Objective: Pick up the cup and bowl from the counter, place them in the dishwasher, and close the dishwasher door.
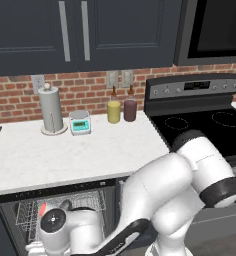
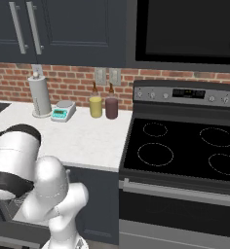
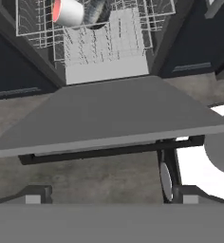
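The cup [image 3: 69,12] is a short light-grey cylinder with a red-pink interior. It lies on its side in the silver wire rack [image 3: 97,35] of the dishwasher [image 3: 104,52], its open mouth turned toward the left of the hand view. The bowl [image 3: 96,12], dark grey and metallic, sits tilted in the same rack, touching or just beside the cup on its right.

The dishwasher door [image 3: 109,116] is a wide flat grey panel, folded down to horizontal. Its long bar handle [image 3: 109,151] runs along the near edge.

The gripper [image 3: 109,192] is released: its two dark fingertips stand wide apart, one on each side of the hand view's bottom, with nothing between them. It sits just beyond the door's handle edge.

The left base view adds the white marble-like counter [image 1: 90,150] above the open cavity, and a glimpse of the cup's red interior in the rack. On the counter stand a paper towel holder [image 1: 51,110], a kitchen scale [image 1: 80,123], a yellow bottle [image 1: 114,110] and a maroon bottle [image 1: 130,108]. The right base view adds the whole black stovetop [image 2: 185,148].
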Robot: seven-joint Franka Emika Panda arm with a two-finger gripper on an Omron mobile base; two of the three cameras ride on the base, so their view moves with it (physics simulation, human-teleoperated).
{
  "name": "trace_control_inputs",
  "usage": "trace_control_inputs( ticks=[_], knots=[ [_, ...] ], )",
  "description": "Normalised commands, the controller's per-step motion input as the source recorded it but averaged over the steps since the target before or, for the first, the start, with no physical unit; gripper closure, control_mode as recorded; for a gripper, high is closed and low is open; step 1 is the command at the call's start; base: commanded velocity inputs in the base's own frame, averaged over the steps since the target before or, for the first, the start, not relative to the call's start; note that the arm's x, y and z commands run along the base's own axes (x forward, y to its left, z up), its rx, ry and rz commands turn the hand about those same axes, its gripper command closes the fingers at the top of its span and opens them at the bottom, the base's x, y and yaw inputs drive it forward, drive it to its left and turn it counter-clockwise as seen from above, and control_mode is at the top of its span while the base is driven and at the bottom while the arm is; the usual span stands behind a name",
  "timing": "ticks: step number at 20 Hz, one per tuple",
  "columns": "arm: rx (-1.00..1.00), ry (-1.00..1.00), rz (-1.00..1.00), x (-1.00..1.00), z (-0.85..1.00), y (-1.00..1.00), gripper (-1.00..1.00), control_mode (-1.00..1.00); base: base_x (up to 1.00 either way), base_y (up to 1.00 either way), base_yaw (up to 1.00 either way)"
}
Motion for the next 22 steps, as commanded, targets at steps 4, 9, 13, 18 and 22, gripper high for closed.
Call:
trace_control_inputs(
  ticks=[4, 9, 13, 18, 22],
  knots=[
    [0.09, 0.22, -0.24, -1.00, 0.93, 0.00, -1.00, -1.00, 0.00, 0.00, 0.00],
    [-0.06, 0.06, -0.31, -1.00, 0.09, 0.00, -1.00, -1.00, 0.00, 0.00, 0.00],
    [-0.15, -0.08, -0.28, -1.00, -0.36, -0.01, -1.00, -1.00, 0.00, 0.00, 0.00],
    [-0.23, -0.21, -0.12, -1.00, -0.71, 0.11, -1.00, -1.00, 0.00, 0.00, 0.00],
    [-0.38, -0.27, -0.01, -0.44, -0.59, 0.21, -1.00, -1.00, 0.00, 0.00, 0.00]
  ],
)
